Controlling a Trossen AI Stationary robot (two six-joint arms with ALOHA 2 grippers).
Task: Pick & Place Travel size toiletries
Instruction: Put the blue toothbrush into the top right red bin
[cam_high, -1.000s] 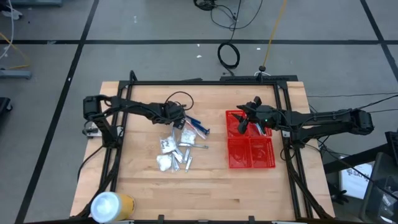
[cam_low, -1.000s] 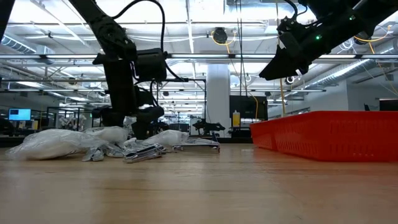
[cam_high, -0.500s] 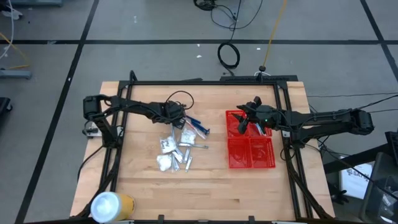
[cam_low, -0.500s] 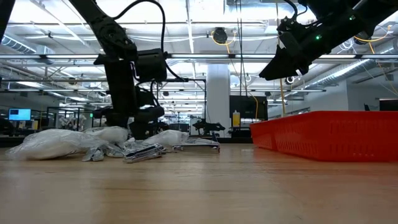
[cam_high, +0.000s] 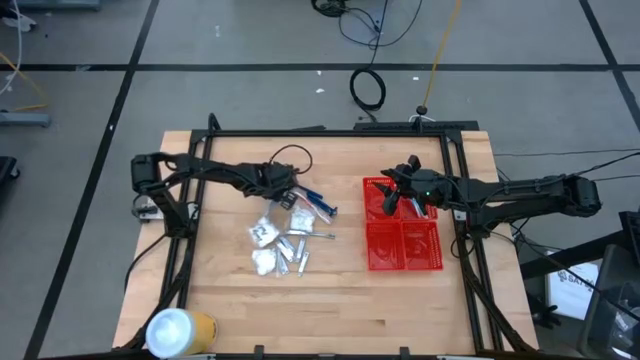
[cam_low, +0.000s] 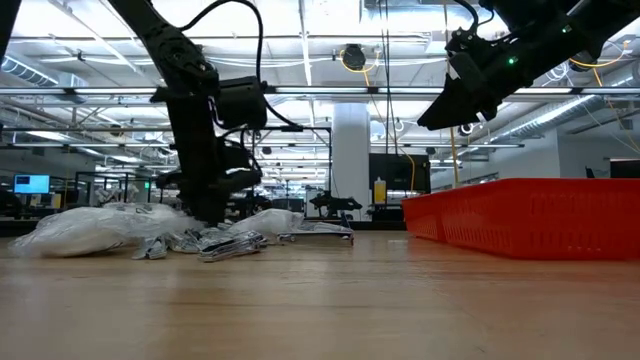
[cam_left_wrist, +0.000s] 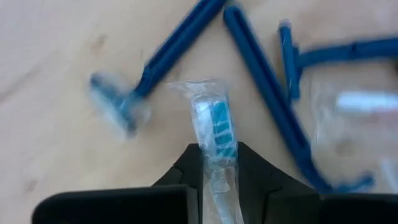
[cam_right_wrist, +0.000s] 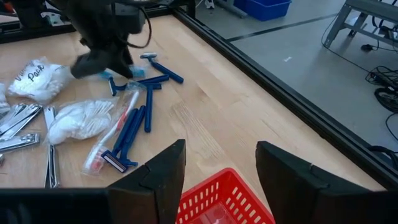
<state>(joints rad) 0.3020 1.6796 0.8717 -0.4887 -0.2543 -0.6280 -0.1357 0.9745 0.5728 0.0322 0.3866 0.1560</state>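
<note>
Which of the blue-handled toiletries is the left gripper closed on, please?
The clear-wrapped toothbrush with blue-and-white bristles: it sits between the left gripper fingers, whereas the bare blue razors lie loose on the wooden table beside it.

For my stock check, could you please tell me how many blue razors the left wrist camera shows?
3: one razor on one side of the wrapped toothbrush, two on its other side; more may lie outside the frame.
</note>
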